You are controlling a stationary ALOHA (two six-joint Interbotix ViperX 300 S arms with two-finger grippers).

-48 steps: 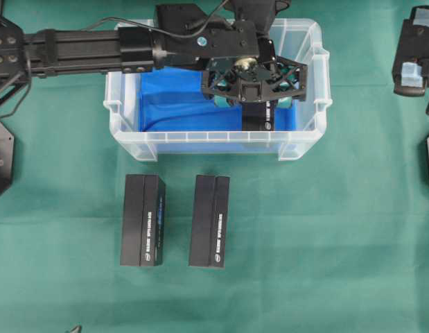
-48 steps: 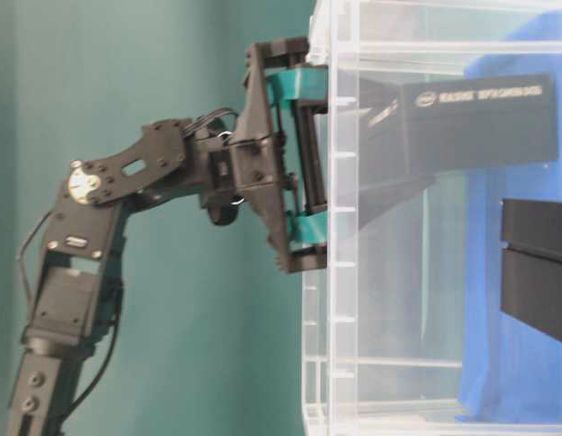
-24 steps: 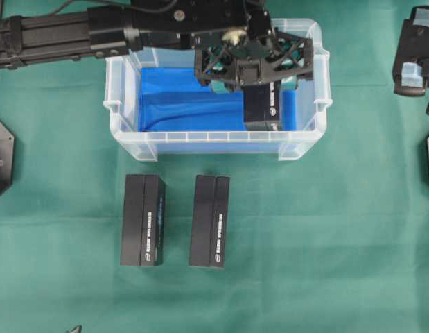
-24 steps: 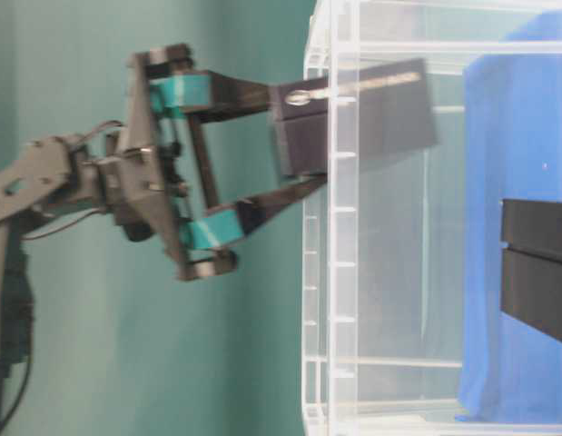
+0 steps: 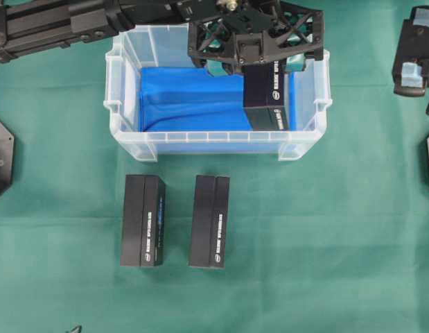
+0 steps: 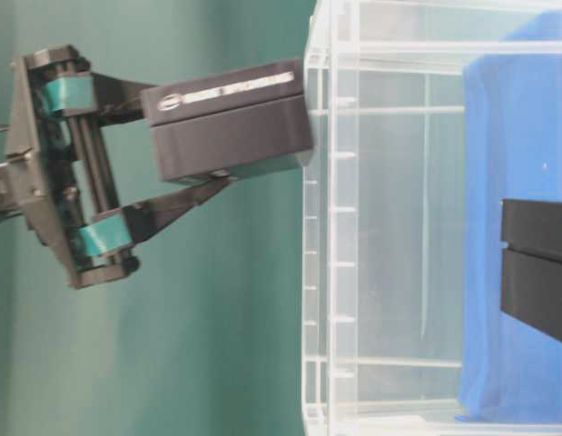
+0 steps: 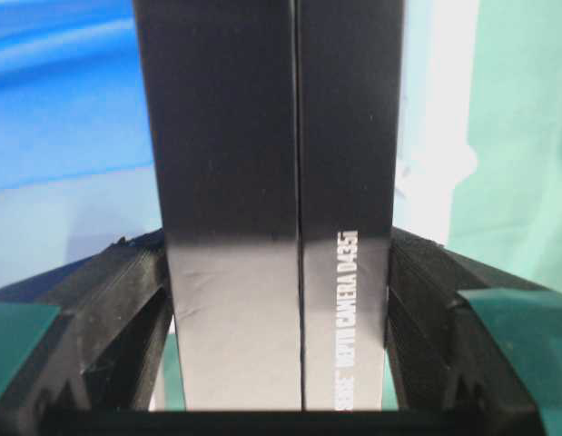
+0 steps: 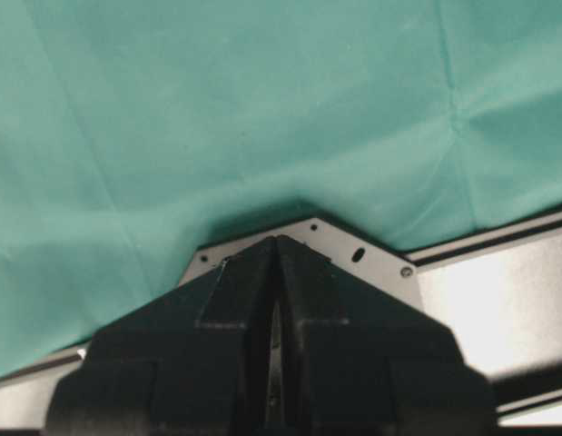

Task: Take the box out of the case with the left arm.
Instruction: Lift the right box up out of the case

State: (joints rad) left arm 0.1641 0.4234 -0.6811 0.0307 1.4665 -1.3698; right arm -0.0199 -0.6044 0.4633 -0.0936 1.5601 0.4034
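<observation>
the left pincer is pinching the black box between its two fingers. the box hangs in the air above the rim of the clear case, outside its wall in the table-level view. two other black boxes lie on the green counter. the right pincer is pressed together.

case rim below lifted box | cloth right closed
</observation>
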